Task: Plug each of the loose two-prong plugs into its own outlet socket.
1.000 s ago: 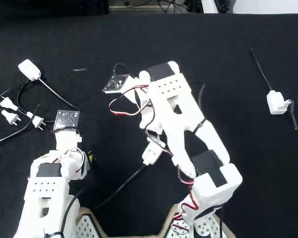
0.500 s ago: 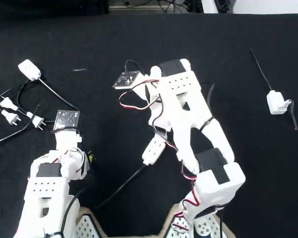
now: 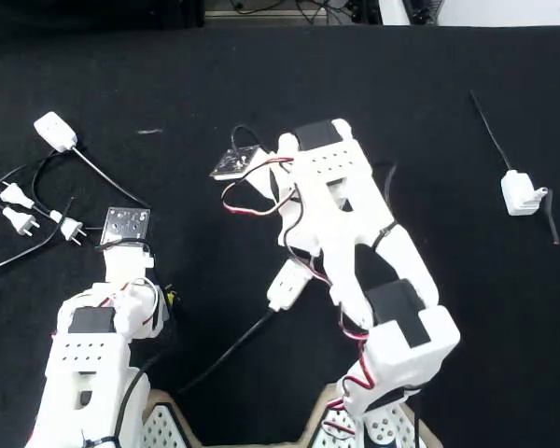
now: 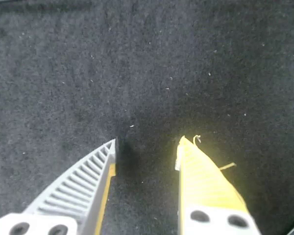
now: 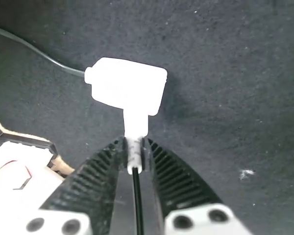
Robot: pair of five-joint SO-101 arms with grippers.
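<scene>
As it clamps the plug, right pincer sits just behind the outlet socket, left pincer parted, empty.

This looks like a robotics lab bench. A tabletop draped in black felt carries two white plastic arms with bare red and black wiring. Loose cables lie past its far edge, well beyond the right end effector.
</scene>
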